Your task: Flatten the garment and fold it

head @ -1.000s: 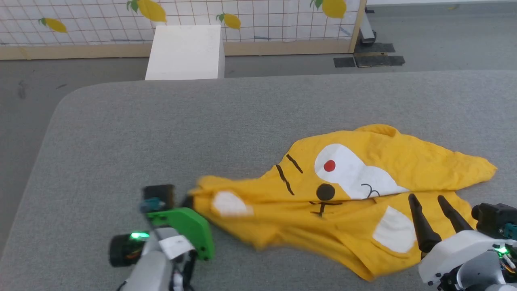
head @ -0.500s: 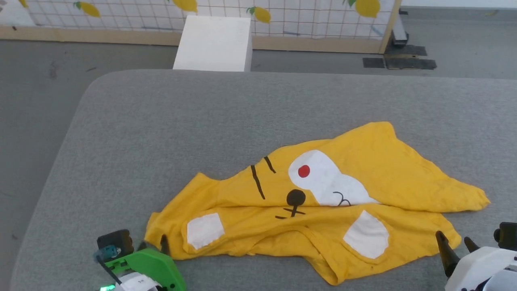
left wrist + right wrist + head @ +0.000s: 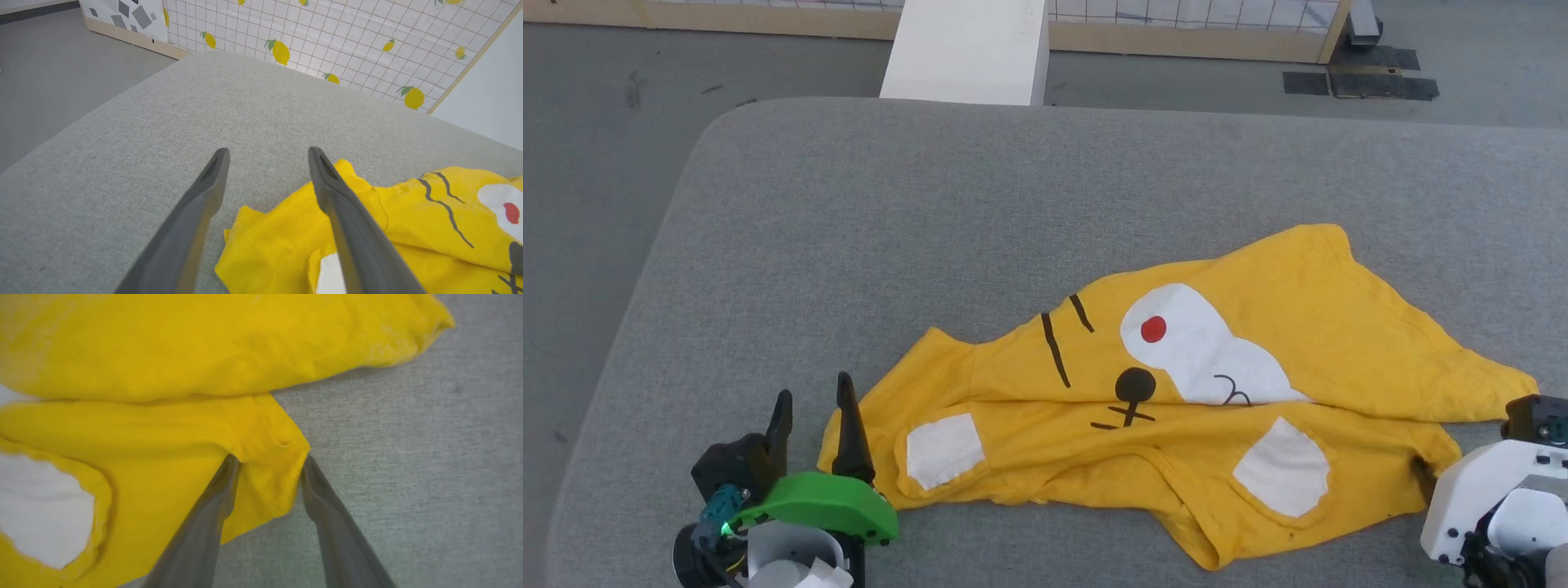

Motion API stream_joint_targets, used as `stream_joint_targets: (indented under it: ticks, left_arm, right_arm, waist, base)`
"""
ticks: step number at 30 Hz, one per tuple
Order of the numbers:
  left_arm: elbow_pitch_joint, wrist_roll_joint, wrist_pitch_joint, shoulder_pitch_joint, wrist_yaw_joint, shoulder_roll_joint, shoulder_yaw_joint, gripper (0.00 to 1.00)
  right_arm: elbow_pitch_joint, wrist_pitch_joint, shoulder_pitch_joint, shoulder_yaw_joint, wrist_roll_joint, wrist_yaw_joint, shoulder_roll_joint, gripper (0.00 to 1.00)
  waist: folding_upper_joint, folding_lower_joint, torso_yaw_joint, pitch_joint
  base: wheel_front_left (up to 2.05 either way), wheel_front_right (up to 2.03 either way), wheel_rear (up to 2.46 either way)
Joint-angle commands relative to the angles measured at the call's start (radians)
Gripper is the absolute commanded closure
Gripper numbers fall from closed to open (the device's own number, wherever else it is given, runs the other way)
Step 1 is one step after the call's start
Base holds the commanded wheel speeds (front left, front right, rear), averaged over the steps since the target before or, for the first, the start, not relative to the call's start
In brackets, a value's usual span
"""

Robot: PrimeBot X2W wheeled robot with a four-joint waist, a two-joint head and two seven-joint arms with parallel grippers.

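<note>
The yellow T-shirt (image 3: 1307, 310) lies crumpled and partly doubled over on the grey padded table (image 3: 931, 204), its cartoon face print up. My left gripper (image 3: 813, 392) is open at the shirt's left corner. In the left wrist view the gripper (image 3: 268, 152) holds nothing, and one finger (image 3: 339, 204) crosses above the shirt's corner (image 3: 282, 245). My right gripper (image 3: 270, 459) is open at the shirt's right corner, fingertips pressed down on either side of a bunched flap of the shirt (image 3: 163, 355). In the head view one right fingertip (image 3: 1421, 469) shows at the cloth's edge.
A white box (image 3: 968, 49) stands on the floor beyond the table's far edge. A wooden-framed partition (image 3: 1176, 31) and black mats (image 3: 1364, 82) lie further back. The table's rounded left corner (image 3: 719, 122) drops to grey floor.
The head camera has tilted down. My left gripper dragged the shirt's left end leftwards, let go and now stands open beside it. My right gripper came down onto the shirt's right corner.
</note>
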Motion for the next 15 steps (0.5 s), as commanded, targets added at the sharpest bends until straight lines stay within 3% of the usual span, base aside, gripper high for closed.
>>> stream_joint_targets:
  ticks: [1,4,9,15]
  left_arm:
    - [0.006,0.019,-0.015,-0.018,-0.006,-0.004,-0.001,0.0]
    - [0.018,0.022,-0.03,-0.024,-0.011,-0.004,-0.003,0.0]
    - [0.033,0.023,-0.04,-0.026,-0.025,0.0,-0.008,0.0]
    - [0.053,0.02,-0.032,-0.025,-0.05,0.01,-0.028,0.0]
  right_arm:
    - [0.021,0.02,0.001,0.002,-0.008,-0.001,0.013,1.0]
    - [-0.01,0.0,-0.007,-0.07,-0.039,-0.001,0.013,1.0]
    - [-0.072,-0.066,-0.03,-0.279,-0.11,-0.001,0.013,1.0]
    - [-0.059,-0.112,-0.061,-0.451,-0.181,-0.001,0.013,1.0]
  waist:
    - [0.0,0.0,0.002,0.003]
    - [0.0,0.0,0.0,0.0]
    - [0.0,0.0,-0.005,-0.01]
    - [0.0,0.0,-0.016,-0.025]
  base:
    - [0.0,0.0,0.0]
    - [0.0,0.0,0.0]
    - [0.0,0.0,0.0]
    - [0.0,0.0,0.0]
